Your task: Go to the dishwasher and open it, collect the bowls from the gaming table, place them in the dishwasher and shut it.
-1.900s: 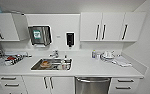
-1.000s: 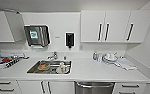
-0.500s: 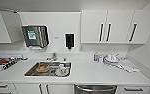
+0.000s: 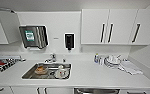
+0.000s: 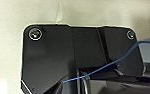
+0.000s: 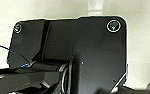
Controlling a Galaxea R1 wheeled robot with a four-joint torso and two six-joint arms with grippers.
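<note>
The dishwasher [image 4: 96,91] shows as a strip of steel front at the bottom edge of the head view, under the white counter [image 4: 91,75] and right of the sink; it looks closed. The bowls and the gaming table are out of view. In both wrist views I see my own dark wrist plates against a pale surface, and the fingers cannot be made out.
A steel sink [image 4: 28,73] holds dishes, with a tap [image 4: 52,58] behind it. White dishes [image 4: 112,61] and a cloth [image 4: 129,67] lie at the counter's right. A towel dispenser [image 4: 33,37], a soap dispenser [image 4: 69,41] and upper cabinets [image 4: 118,26] line the wall. The right wall closes the corner.
The camera has come closer to the counter: the sink and cabinets look larger, and the dishwasher front has slid down to the picture's bottom edge.
</note>
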